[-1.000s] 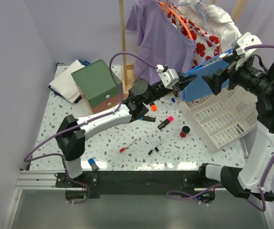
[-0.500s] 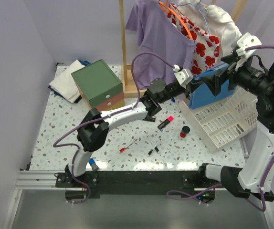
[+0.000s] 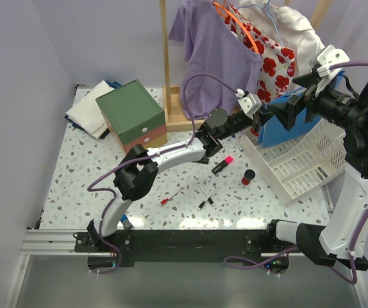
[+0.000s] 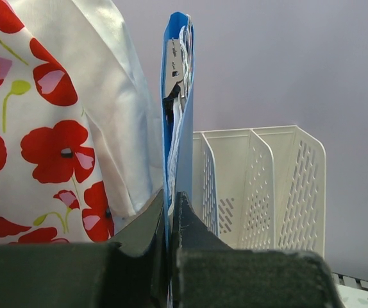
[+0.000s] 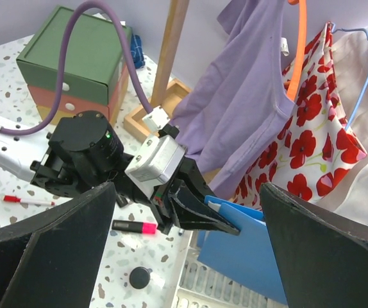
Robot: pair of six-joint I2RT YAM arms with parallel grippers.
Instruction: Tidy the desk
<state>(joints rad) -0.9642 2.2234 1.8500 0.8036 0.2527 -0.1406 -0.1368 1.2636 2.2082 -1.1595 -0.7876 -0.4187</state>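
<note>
The desk [image 3: 88,186] lay nearest, with pens [image 3: 206,196] loose on its speckled top. Beyond them the left gripper [image 4: 171,204] pinched the blue folder [image 4: 179,96] upright by the file tray [image 4: 261,186]. The folder probably needed squaring with a slot before release. Farther back, the right gripper [image 3: 296,96] gaped wide and empty. Whether the folder's bottom edge sat in a slot was hidden.
</note>
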